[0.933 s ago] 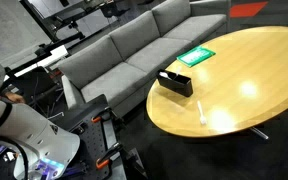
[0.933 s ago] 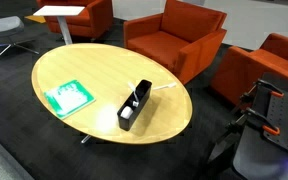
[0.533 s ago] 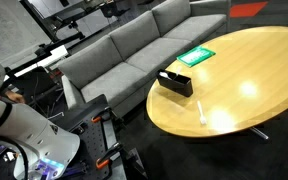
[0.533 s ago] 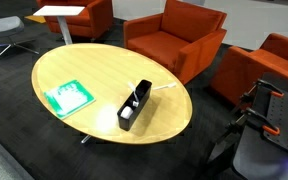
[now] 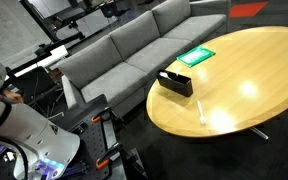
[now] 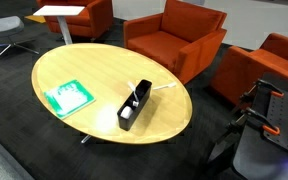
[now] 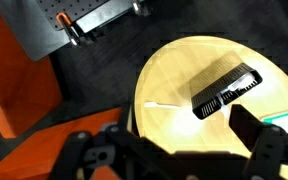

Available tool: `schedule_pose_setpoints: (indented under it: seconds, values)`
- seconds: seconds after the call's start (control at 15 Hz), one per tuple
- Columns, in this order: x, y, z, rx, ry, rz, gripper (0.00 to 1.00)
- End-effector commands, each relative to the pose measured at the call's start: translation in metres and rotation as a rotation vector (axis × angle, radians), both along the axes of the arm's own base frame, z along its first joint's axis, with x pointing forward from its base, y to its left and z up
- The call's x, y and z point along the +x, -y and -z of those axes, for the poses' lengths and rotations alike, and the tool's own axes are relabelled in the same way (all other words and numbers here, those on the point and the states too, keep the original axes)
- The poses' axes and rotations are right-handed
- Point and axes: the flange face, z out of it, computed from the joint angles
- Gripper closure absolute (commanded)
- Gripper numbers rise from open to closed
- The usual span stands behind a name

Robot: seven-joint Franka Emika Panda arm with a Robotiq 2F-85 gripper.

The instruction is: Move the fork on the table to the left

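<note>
Currently the fork [image 6: 162, 87] lies flat on the table [image 6: 94, 72], close to the rim and just beside one end of the black box [image 6: 134, 105]. In the wrist view the gripper [image 7: 164, 140] hangs well above the table, fingers spread, holding nothing.

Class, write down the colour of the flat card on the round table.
The flat card is green with pale markings; clearest in an exterior view.

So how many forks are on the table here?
1. The fork lies flat on the table near its edge, close to one end of the black box. The box's inside is unclear, so more could be hidden there.
</note>
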Motion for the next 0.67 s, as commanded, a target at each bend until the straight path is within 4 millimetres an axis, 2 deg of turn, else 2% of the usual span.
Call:
schedule_pose_setpoints:
  seconds: [0.0, 0.2, 0.33, 0.47, 0.6]
  values:
    - [0.068, 0.025, 0.044, 0.074, 0.044, 0.188, 0.0]
    - [0.12, 0.056, 0.092, 0.123, 0.089, 0.352, 0.0]
    - [0.146, 0.076, 0.13, 0.151, 0.105, 0.465, 0.0]
    - [0.165, 0.095, 0.169, 0.173, 0.113, 0.581, 0.0]
    - [0.175, 0.11, 0.209, 0.187, 0.109, 0.7, 0.0]
